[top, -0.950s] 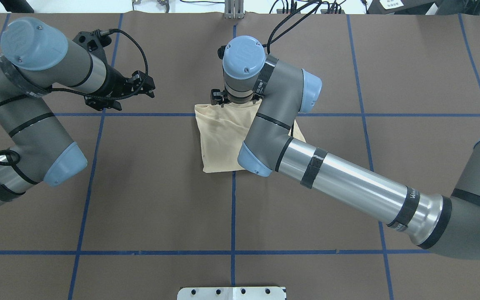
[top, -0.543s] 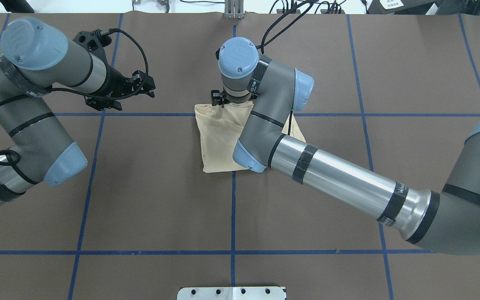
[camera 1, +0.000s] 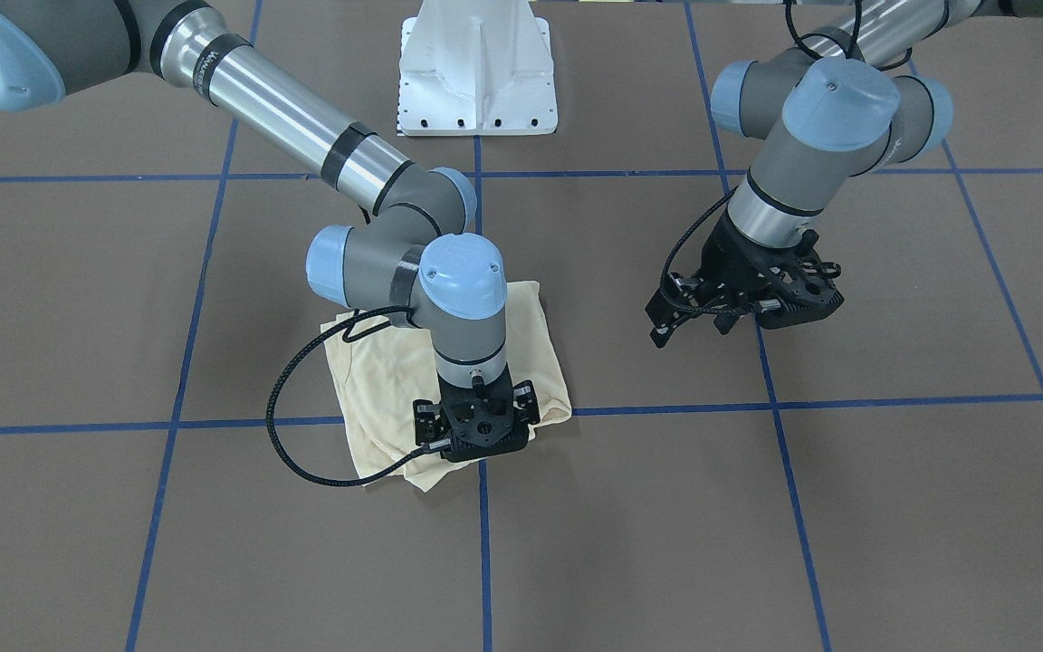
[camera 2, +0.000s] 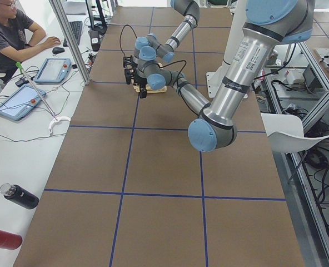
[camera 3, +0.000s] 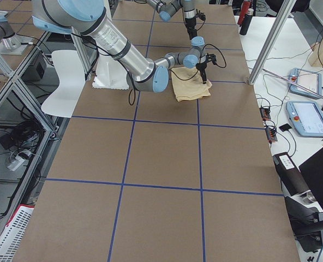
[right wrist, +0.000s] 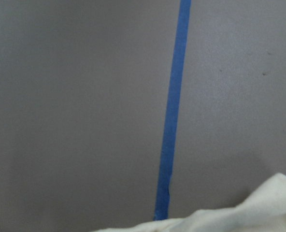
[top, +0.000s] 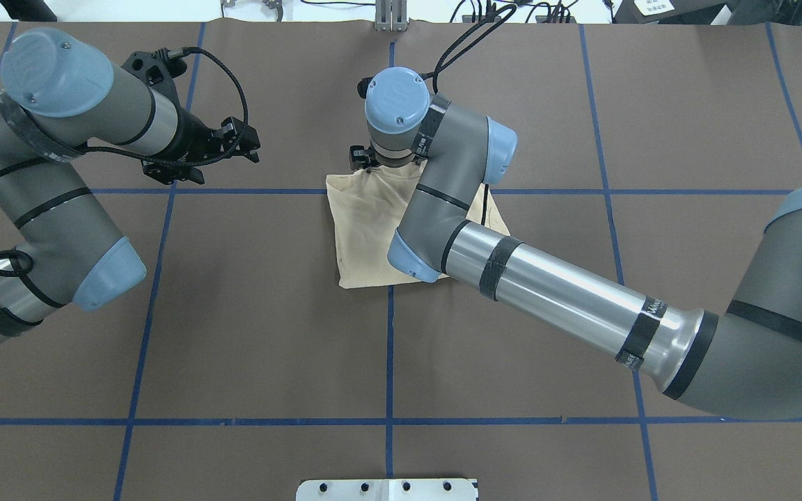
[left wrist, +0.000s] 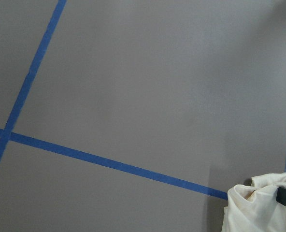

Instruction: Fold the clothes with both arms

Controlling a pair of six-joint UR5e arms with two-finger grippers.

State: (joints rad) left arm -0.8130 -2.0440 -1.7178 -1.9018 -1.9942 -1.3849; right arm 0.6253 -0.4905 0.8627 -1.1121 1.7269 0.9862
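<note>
The cream-yellow shirt (top: pixel 366 229) lies folded into a small square bundle at the table's middle, print hidden; it also shows in the front view (camera 1: pixel 377 380) and the right side view (camera 3: pixel 190 87). My right gripper (camera 1: pixel 476 451) points down at the shirt's far edge, its linkages spread wide, so it looks open; its fingertips are hidden under its body. In the overhead view it (top: pixel 367 160) is mostly under the wrist. The right wrist view shows only a shirt edge (right wrist: pixel 259 212) and the table. My left gripper (top: pixel 251 145) hovers open and empty, well to the left of the shirt (left wrist: pixel 259 208).
The brown table cover carries a grid of blue tape lines (top: pixel 389 348). The white pedestal base (camera 1: pixel 478 72) stands at the robot's side. An operator (camera 2: pixel 9 28) sits at a side bench with tablets and a dark bottle (camera 2: pixel 20 196).
My right arm's wrist and elbow have shifted slightly left and toward the far edge. The shirt lies as before. The left arm has not moved.
</note>
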